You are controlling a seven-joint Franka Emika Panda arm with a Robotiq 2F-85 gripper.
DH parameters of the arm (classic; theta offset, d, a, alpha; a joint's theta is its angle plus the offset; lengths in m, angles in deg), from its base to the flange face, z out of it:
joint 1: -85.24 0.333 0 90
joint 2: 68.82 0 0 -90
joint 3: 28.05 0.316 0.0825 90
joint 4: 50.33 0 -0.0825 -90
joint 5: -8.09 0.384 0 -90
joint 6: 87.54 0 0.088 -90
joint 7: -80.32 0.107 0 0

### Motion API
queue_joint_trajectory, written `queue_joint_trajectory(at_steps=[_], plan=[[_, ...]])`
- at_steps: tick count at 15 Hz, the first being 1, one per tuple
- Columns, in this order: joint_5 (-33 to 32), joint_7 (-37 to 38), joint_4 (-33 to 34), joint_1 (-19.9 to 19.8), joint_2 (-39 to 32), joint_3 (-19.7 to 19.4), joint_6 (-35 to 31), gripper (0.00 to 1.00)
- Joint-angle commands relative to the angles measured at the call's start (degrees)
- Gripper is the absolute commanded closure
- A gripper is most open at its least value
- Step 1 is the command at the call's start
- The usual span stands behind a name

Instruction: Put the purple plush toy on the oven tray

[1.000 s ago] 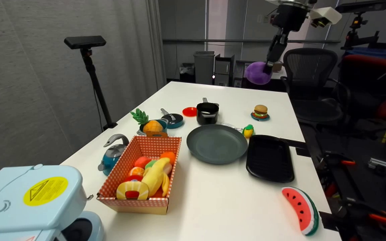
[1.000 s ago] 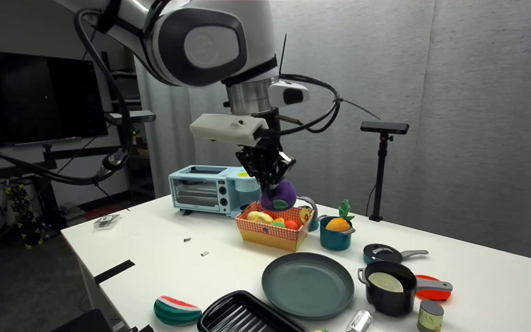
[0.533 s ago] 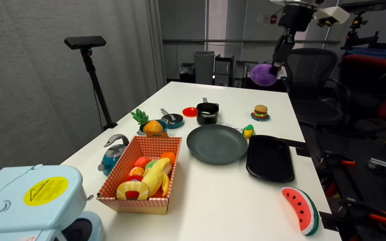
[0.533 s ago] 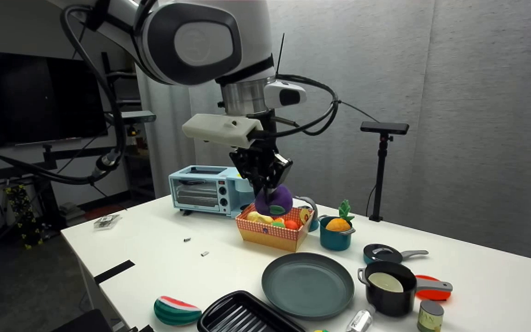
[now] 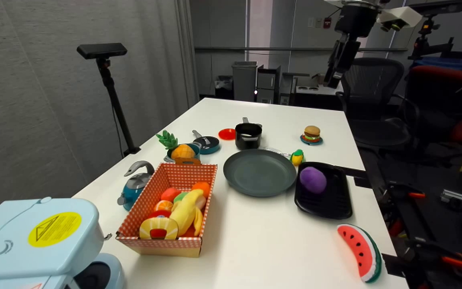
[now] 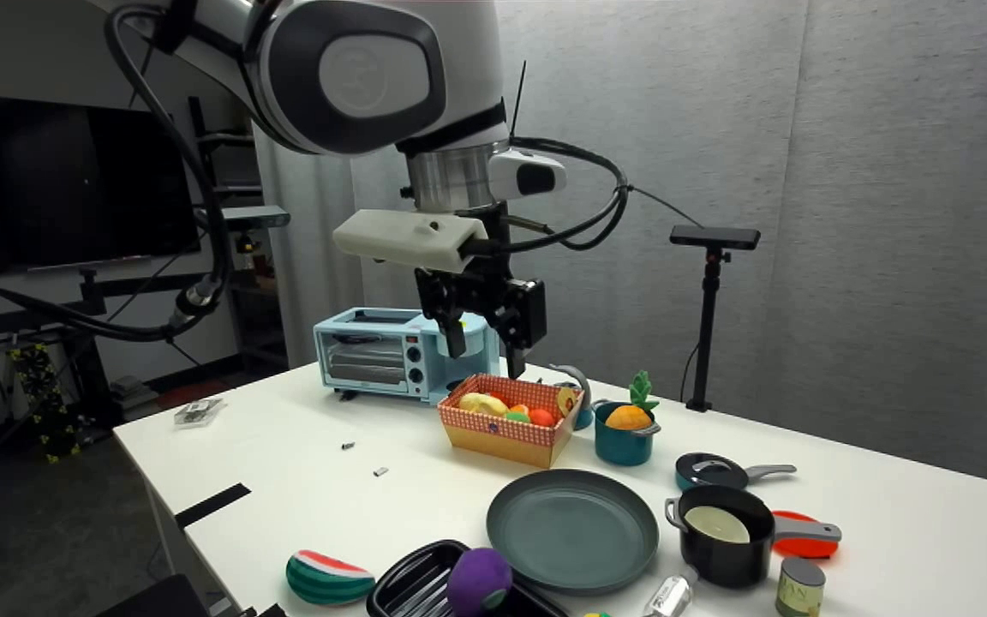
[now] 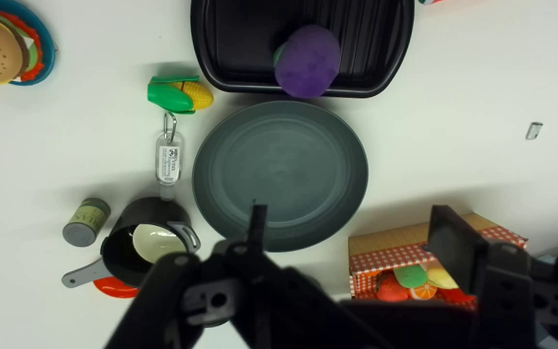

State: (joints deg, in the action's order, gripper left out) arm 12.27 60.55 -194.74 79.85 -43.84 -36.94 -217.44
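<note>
The purple plush toy point(image 5: 313, 180) rests on the black oven tray point(image 5: 337, 202), near the rim that faces the round plate. In another exterior view the toy point(image 6: 478, 583) sits over the ridged oven tray point(image 6: 415, 581), whose near part is cut off by the frame. From the wrist view, the toy point(image 7: 308, 62) overlaps the rim of the tray point(image 7: 252, 48). High above the table, my gripper point(image 6: 485, 362) hangs open, well apart from the toy. Its two fingers stand wide in the wrist view, and the gripper point(image 7: 350, 207) has nothing between them.
A round grey plate point(image 5: 260, 172) lies beside the tray. Around them are a toy corn point(image 7: 182, 94), a black pot point(image 6: 725, 536), a watermelon slice point(image 5: 361, 251) and a checkered basket point(image 6: 502, 437) of toy food. A blue toaster oven point(image 6: 373, 356) stands farther back.
The toy was between my fingers above the table; it has been let go and has dropped onto the tray. The fingers have spread apart. The arm has shifted slightly.
</note>
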Motion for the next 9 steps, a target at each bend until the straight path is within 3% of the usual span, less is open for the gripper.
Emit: queue_joint_trajectory(at_steps=[1, 9], plan=[[-0.73, -1.05, -1.04, 0.64, 2.87, -1.10, 2.10, 0.00], [-0.45, 0.08, 0.06, 0.76, 0.42, -0.72, 0.79, 0.00]])
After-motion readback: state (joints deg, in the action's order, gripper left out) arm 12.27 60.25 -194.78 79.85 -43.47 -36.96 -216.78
